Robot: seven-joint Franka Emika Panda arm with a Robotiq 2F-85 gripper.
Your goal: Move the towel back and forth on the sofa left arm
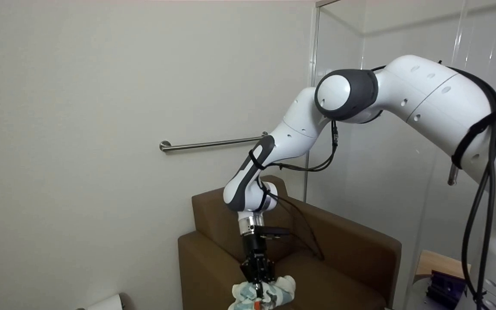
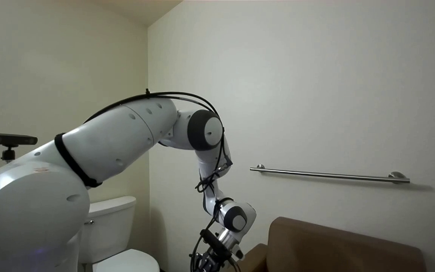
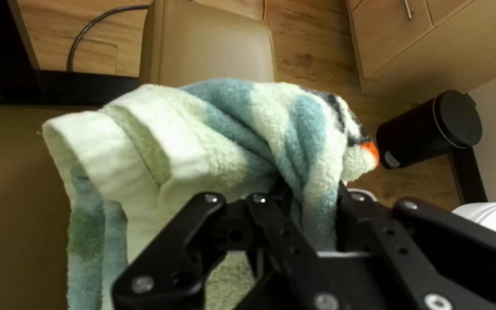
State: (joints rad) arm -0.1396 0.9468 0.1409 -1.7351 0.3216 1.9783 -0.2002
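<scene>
Pale wall (image 1: 80, 107) fills the back in both exterior views. Wood floor (image 3: 312, 56) at the top of the wrist view. Brown upholstered armchair (image 1: 325, 275) set near the wall, its backrest (image 2: 338, 249) also showing. White Panda arm (image 2: 127, 139) reaches across both exterior views, wrist bent down in front of the armchair. Wood cabinet (image 3: 390, 34), only partly in frame, top right of the wrist view. White toilet (image 2: 108, 226) behind the Panda arm. Target armrest (image 1: 205, 267): broad, boxy, same brown; its flat top shows beyond the towel (image 3: 239, 125) in the wrist view. Steel grab bar (image 2: 327, 175) mounted on the wall, higher than the backrest. Black lidded trash can (image 3: 429, 129) near the cabinet. Towel is whitish with blue-green areas, bunched and folded, held at the gripper (image 3: 312, 198) — overlaps the armrest in the wrist view, can't tell if touching. Gripper is clenched on the towel — fold pinched between 2 black fingers (image 3: 280, 189). Small orange patch (image 3: 370, 151) on the towel's edge.
</scene>
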